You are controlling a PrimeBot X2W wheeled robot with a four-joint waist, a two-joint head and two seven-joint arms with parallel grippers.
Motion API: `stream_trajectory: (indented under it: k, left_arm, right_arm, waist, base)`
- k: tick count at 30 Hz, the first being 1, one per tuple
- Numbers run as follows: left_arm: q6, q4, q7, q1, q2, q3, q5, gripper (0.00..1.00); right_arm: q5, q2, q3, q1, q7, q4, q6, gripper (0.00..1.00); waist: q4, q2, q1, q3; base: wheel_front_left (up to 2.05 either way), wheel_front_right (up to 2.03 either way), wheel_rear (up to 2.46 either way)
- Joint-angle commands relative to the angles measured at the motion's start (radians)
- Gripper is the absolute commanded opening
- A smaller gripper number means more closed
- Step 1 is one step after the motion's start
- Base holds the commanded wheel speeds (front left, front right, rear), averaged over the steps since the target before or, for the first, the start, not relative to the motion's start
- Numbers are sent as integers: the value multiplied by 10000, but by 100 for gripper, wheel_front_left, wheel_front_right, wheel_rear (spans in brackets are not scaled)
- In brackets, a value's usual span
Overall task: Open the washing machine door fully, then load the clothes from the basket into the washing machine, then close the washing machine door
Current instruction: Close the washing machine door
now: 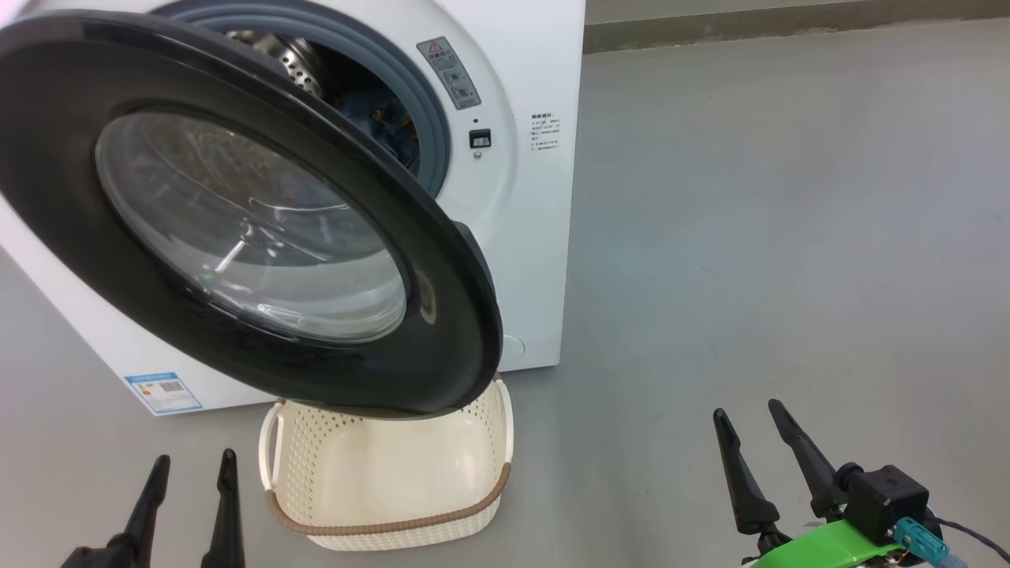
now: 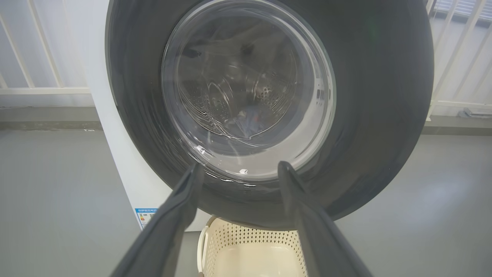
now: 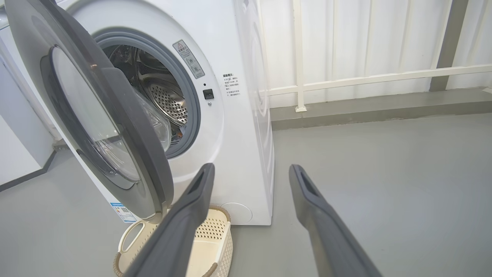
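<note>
**Door swung out, clothes in drum, both tools free**

- Washer [image 1: 525,237]: white front-loader standing on the grey floor [image 1: 750,237].
- Door [image 1: 252,229]: swung out from the opening on its left-side hinge and standing at an angle. In the head view its black rim hangs over the far end of the basket [image 1: 387,526].
- Clothes [image 1: 379,118]: a blue patch with orange specks lies inside the drum [image 1: 296,51], seen past the grey gasket [image 1: 430,118]. In the left wrist view a blue blur shows through the door glass.
- Basket: on the floor just in front of the washer, under the door edge. Its bare cream bottom shows.
- Left tool [image 1: 196,459]: fingers apart, holding nothing, low and left of the basket. Its wrist view looks straight at the door glass.
- Right tool [image 1: 747,410]: fingers apart, holding nothing, well to the right of the basket, over bare floor.
</note>
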Motion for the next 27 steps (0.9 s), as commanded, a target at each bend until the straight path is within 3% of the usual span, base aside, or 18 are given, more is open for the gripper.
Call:
stream_trajectory:
  k: [1,27]
  left_arm:
    - [-23,-146,-62,-103,80,365,99,100]
    - [-23,-92,-62,-62,118,388,-12,100]
  right_arm:
    - [-87,-27,252,-146,-120,-264,90,100]
    - [-69,-27,91,-38,-120,-206,90,100]
  waist:
    - [19,-1,0,1]
    - [232,-1,0,-76]
  base:
    - [0,0,0]
    - [0,0,0]
